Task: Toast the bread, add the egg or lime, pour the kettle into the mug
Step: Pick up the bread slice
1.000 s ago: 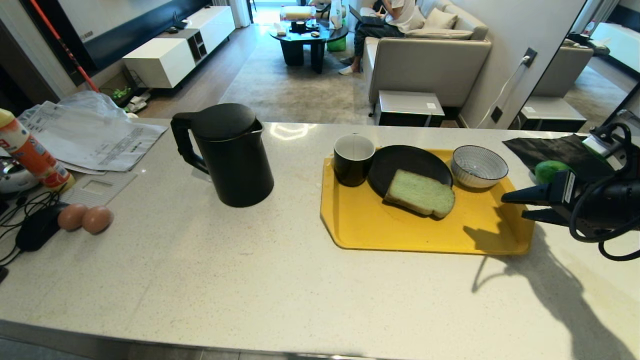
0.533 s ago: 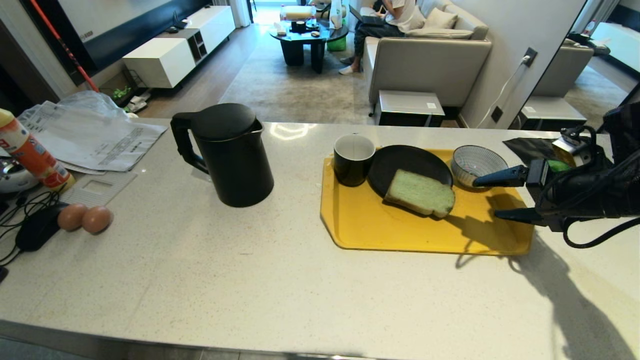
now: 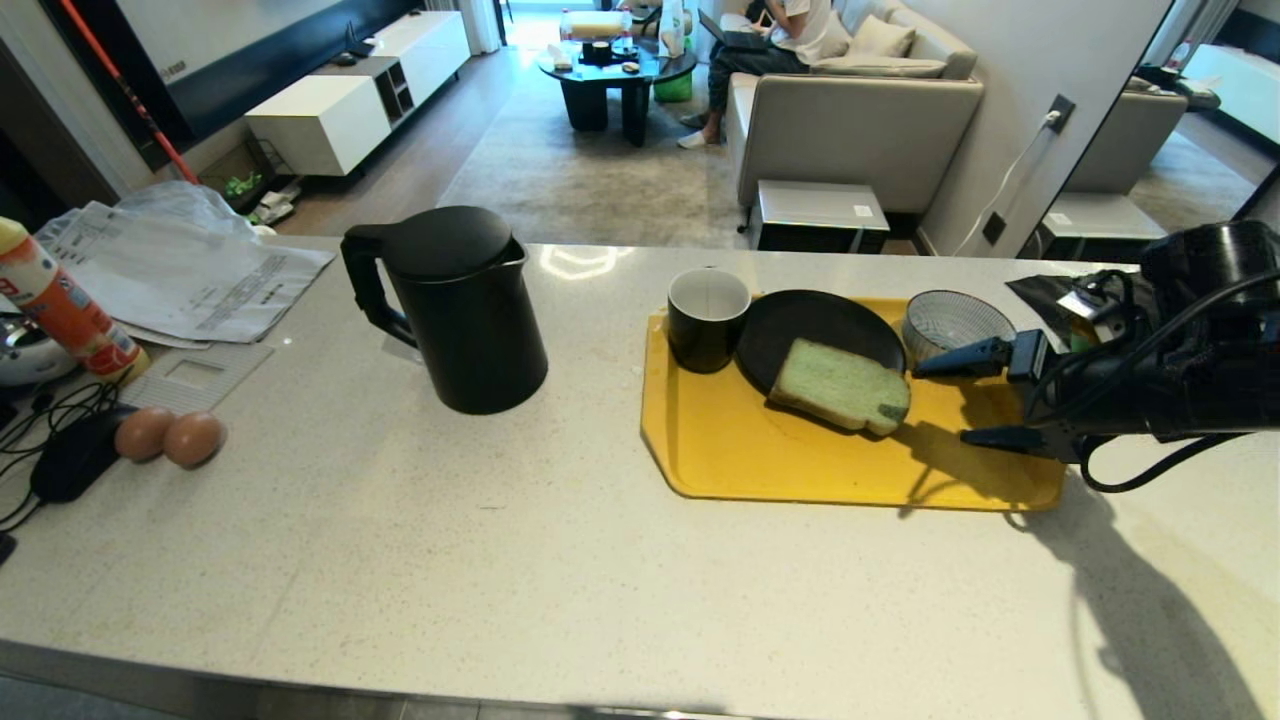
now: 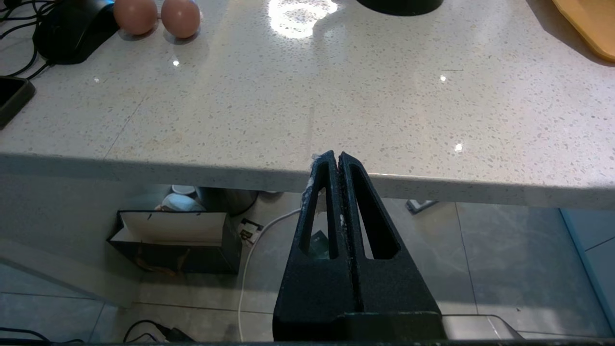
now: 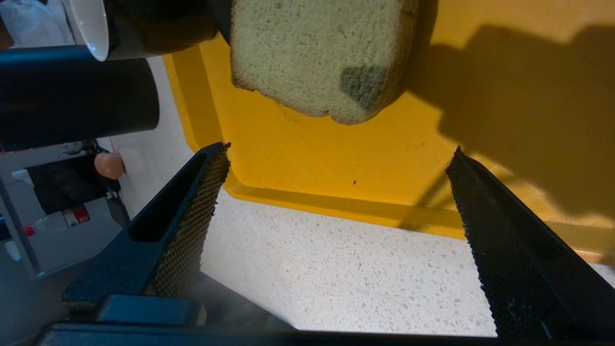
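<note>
The pale green bread [image 3: 840,385] leans half on a black plate [image 3: 815,320] on the yellow tray [image 3: 720,450]. My right gripper [image 3: 940,404] hovers just right of the bread over the tray's right side, open wide and holding nothing. In the right wrist view the bread [image 5: 312,53] lies ahead of the open gripper [image 5: 337,149], inside the tray's rim [image 5: 336,204]. The black mug [image 3: 707,318] stands at the tray's far left corner. The black kettle [image 3: 455,305] stands left of the tray. My left gripper [image 4: 335,156] is shut, parked below the counter's front edge. The eggs are at the counter's left end; the lime is hidden behind my right arm.
A striped bowl [image 3: 955,320] sits on the tray behind my right fingers. Two plain brown eggs [image 3: 170,437], a mouse with cables [image 3: 70,460], papers [image 3: 180,275] and a spray bottle [image 3: 60,305] crowd the counter's left end. A black cloth [image 3: 1050,295] lies at the far right.
My right gripper has swung left over the tray toward the bread and spread its fingers wider. The arm now covers the lime that showed behind it.
</note>
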Tool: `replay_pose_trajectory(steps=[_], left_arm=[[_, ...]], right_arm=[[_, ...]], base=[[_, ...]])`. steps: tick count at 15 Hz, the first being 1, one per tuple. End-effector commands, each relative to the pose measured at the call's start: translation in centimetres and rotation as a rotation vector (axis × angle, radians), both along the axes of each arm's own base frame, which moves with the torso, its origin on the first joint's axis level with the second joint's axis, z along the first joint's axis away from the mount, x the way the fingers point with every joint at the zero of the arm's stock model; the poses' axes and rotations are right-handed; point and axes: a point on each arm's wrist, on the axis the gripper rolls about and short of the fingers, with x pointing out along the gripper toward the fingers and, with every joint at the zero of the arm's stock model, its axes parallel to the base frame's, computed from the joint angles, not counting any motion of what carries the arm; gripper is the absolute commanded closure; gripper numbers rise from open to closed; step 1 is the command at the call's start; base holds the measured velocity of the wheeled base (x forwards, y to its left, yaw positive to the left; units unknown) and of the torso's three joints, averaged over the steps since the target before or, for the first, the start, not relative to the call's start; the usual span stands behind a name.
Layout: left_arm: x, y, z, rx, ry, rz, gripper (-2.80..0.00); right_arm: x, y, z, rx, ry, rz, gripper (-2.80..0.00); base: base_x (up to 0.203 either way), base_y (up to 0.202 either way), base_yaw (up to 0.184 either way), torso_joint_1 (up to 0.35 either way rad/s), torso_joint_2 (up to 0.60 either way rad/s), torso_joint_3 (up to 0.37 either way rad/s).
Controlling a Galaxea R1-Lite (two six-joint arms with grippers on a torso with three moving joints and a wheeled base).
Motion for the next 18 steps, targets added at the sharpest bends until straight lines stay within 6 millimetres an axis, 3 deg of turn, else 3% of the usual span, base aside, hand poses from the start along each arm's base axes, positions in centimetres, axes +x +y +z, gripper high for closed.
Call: replay_pose_trajectory(steps=[1, 7, 18], left_arm=[[0.1, 0.0, -0.5, 0.000, 0.015, 0.000, 0.00], [0.1, 0.0, -0.5, 0.000, 0.015, 0.000, 0.00], [0.1, 0.0, -0.5, 0.000, 0.015, 0.000, 0.00]], right_arm=[[1.2, 0.2, -1.2, 0.006, 0.039, 0.005, -2.80], [3.0, 0.7, -2.2, 0.015, 0.066, 0.016, -2.80], [4.8, 1.2, -2.2, 0.093, 0.098, 0.012, -2.80]], base=[[0.000, 0.000, 0.000, 0.000, 0.00, 0.000], [0.000, 0.000, 0.000, 0.000, 0.00, 0.000], [0.000, 0.000, 0.000, 0.000, 0.00, 0.000]])
